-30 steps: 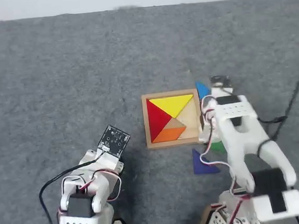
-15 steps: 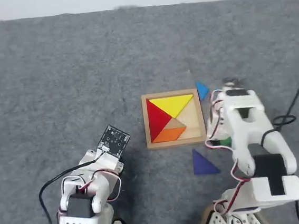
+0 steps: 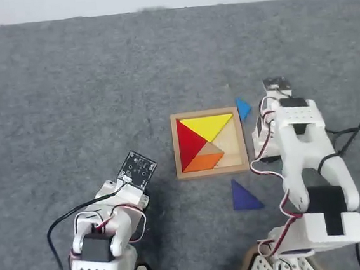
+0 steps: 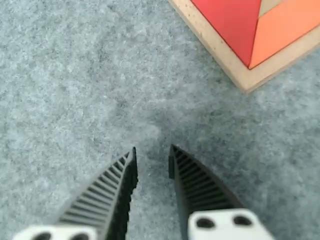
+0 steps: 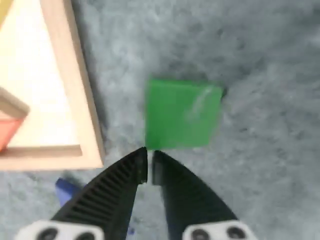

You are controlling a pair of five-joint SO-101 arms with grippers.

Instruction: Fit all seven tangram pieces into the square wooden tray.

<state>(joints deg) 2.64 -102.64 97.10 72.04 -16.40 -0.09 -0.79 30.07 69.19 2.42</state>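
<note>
The square wooden tray [image 3: 176,147] lies mid-table with a red triangle [image 3: 188,144], a yellow triangle [image 3: 208,126] and an orange piece [image 3: 203,162] in it; its right part is bare wood. A light blue triangle [image 3: 244,108] lies just beyond the tray's far right corner. A dark blue triangle [image 3: 244,196] lies in front of that side. A green square [image 5: 183,114] rests on the carpet beside the tray's rim [image 5: 75,85]. My right gripper [image 5: 149,159] is shut just short of the green square's near edge, holding nothing. My left gripper [image 4: 152,152] hovers open over bare carpet near the tray's corner [image 4: 220,55].
Grey carpet covers the whole table. The right arm [image 3: 295,143] stretches along the tray's right side. The left arm [image 3: 112,224] sits at the front left, well short of the tray. Wide carpet spreads to the left and behind.
The right arm has swung rightward, off the tray's right edge, and now covers the green square in the high view. The left arm has stayed put.
</note>
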